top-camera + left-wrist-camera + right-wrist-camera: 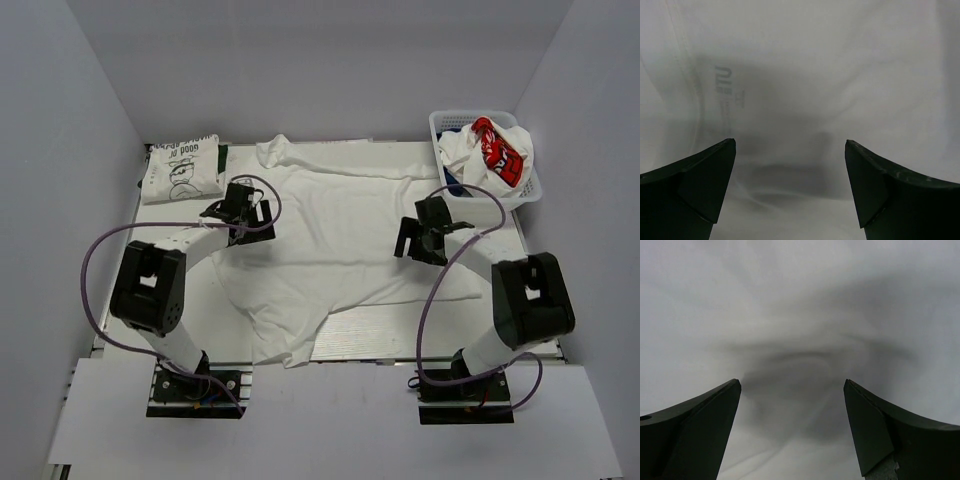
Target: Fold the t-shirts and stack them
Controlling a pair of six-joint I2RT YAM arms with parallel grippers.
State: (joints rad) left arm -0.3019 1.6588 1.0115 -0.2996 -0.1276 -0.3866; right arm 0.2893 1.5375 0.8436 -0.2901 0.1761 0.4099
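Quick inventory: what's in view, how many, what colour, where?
Spread t-shirt: 1, white, table centre.
Folded t-shirt: 1, white with black drawing, far left corner.
Basket: 1, white lattice, far right corner.
Crumpled t-shirt: 1, white with red patch, in basket.
Dark blue cloth: 1, partly hidden in basket.
Table: 1, pale grey, beneath everything.
Left pincer: 1, black, open over spread t-shirt.
Right pincer: 1, black, open over spread t-shirt.

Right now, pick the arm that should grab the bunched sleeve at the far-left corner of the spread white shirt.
Left. The left tool, open, hangs over the white t-shirt's left half, near that sleeve; the right tool, also open, sits over the right half, toward the basket.
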